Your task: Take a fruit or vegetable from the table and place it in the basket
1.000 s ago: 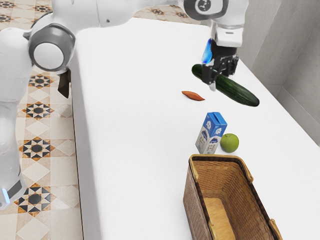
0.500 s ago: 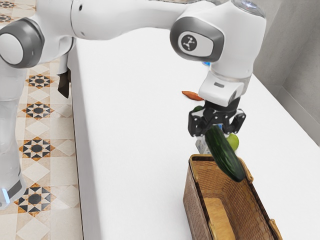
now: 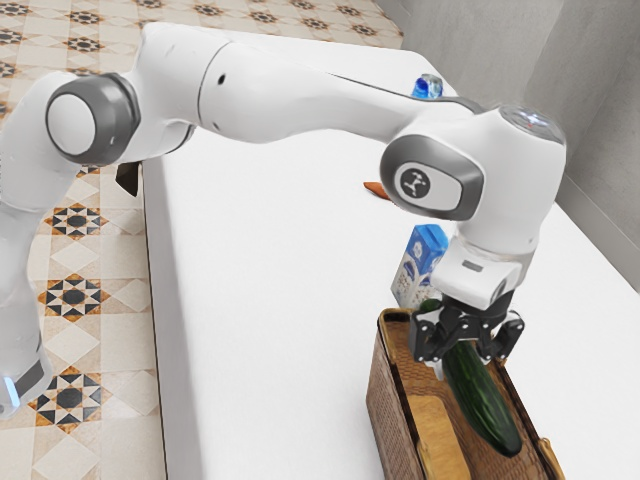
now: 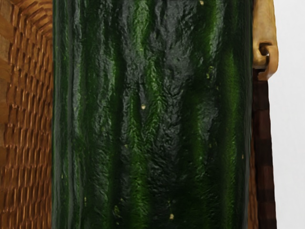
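"Where's the cucumber (image 3: pixel 484 405)?"

"Over the basket's (image 3: pixel 386 405) open top, tilted, one end slanting down. I can't tell whether that end touches the inside."

"And the fingers?"

"Clamped on it — the gripper (image 3: pixel 467 343) has it from both sides, above the end of the basket near the carton (image 3: pixel 424 250)."

"Does the wrist view agree?"

"Yes, green skin up close, basket weave along one side and a handle joint (image 4: pixel 265 52) past the other."

"What else is on the table (image 3: pixel 260 260)?"

"The carton, upright just beside the basket — and, well apart from it, an orange thing (image 3: pixel 376 189), partly hidden."
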`<state>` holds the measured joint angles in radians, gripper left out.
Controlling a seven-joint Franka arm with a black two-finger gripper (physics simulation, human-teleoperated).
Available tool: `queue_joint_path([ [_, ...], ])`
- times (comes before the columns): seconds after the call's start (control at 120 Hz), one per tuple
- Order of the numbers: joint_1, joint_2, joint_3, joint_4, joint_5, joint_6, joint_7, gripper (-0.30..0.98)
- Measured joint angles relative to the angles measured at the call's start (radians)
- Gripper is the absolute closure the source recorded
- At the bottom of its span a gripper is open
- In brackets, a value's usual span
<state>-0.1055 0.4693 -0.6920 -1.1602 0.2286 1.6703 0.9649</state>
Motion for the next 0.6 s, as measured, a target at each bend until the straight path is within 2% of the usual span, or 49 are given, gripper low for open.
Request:
queue_joint_path([
  [0.15,-0.008,0.038,0.003,0.014,0.03,0.016,-0.005,0.52],
  [0.225,-0.009,0.037,0.001,0.015,0.045,0.015,-0.01,0.31],
  [0.292,-0.009,0.036,0.001,0.015,0.055,0.015,-0.015,0.19],
  [0.433,-0.009,0.029,0.002,0.014,0.068,0.016,-0.022,0.07],
  [0.483,-0.005,-0.023,0.013,0.004,0.068,0.0,-0.029,0.05],
  [0.55,-0.006,-0.176,0.093,-0.046,0.066,-0.047,-0.059,0.03],
  [0.6,-0.015,-0.315,0.26,-0.14,0.026,-0.076,-0.093,0.02],
])
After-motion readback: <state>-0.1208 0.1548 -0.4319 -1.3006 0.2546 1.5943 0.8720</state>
